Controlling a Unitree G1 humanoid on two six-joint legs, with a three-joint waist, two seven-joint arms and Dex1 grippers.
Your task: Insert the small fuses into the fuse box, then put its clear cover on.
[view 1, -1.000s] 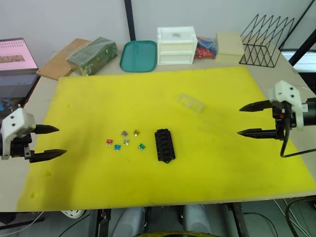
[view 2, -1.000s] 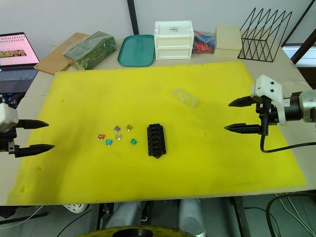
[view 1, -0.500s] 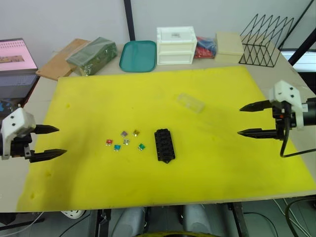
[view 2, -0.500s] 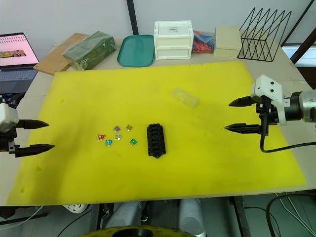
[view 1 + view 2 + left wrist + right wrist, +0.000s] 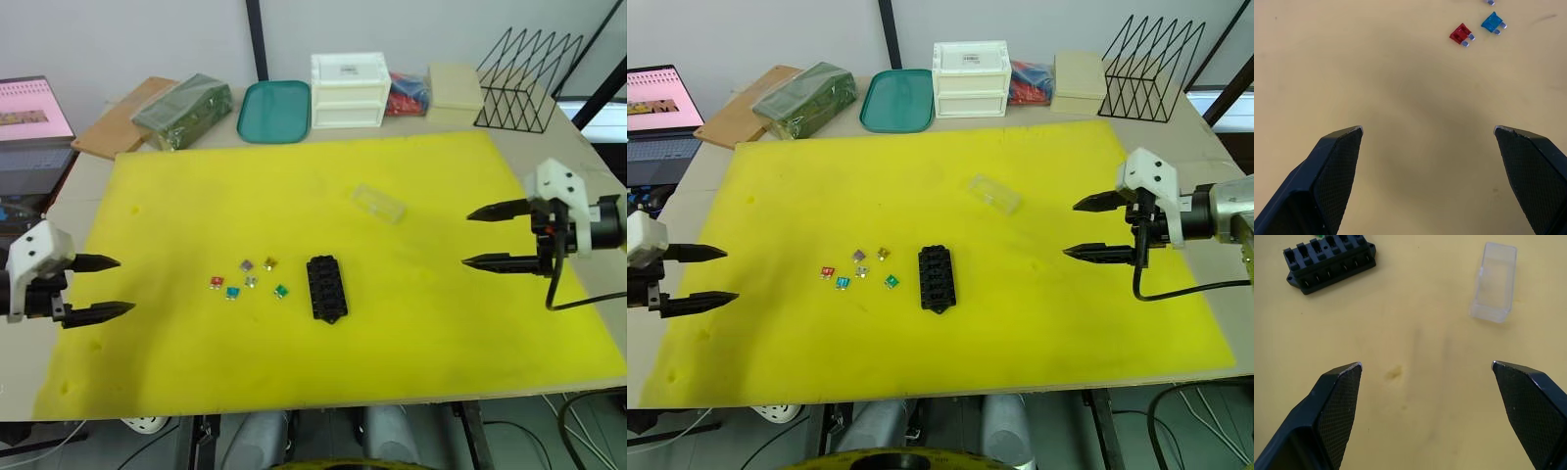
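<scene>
Both end effectors wide, L (image 5: pixel 106 288) & R (image 5: pixel 1076 228) at mat (image 5: pixel 1038 323) edges.

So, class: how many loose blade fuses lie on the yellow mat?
6, clustered left of the fuse box: red, teal, purple, grey, amber, green. None looks hidden.

**What is staying out of clear sight**

The six tiny translucent blade fuses (image 5: pixel 858 268) are showing as coloured specks from the head, too small for their prongs or markings to be read. The pink-screened laptop (image 5: pixel 658 113) is being cut by the picture's edge. The red packet (image 5: pixel 1031 82) is sitting half hidden between the white drawer unit (image 5: pixel 971 78) and the beige box (image 5: pixel 1082 82). The small black plastic fuse box (image 5: pixel 1330 262) is running off the right wrist picture's edge.
</scene>
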